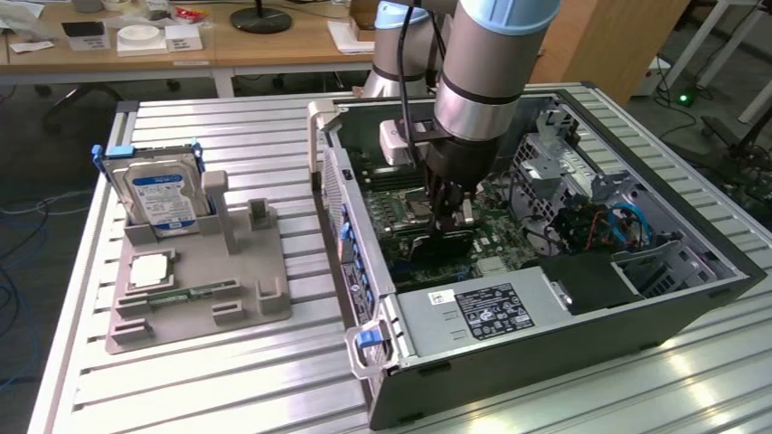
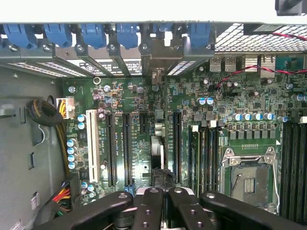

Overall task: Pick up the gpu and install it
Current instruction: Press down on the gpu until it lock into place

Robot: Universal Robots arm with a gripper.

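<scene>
Gripper: down inside the open PC case, over the motherboard; fingers drawn together, clamped on the top edge of the gpu.
Gpu: standing on edge on the board, directly under the gripper, dark face toward the camera in the exterior view; in the wrist view seen edge-on as a thin vertical strip between two long slots, its bracket end reaching toward the rear slot openings.
Seating: looks to be in a slot, though hard to tell whether fully pressed home.
Arm: reaching down from above into the middle of the case.
Motherboard, wrist view: green, with black expansion slots, one white slot, an empty CPU socket, and a row of blue retention clips along the case's rear edge.
Power supply: grey box with a label, at the near end of the case.
Cables: blue and red, by the drive bays on the exterior view's right.
Tray: grey holder on the slatted table, to the exterior view's left of the case, well apart from the gripper.
Hard drive: silver with blue label, upright in the tray's far end.
Cpu: flat in the tray.
Memory stick: narrow, green, lying just beside the cpu.
</scene>
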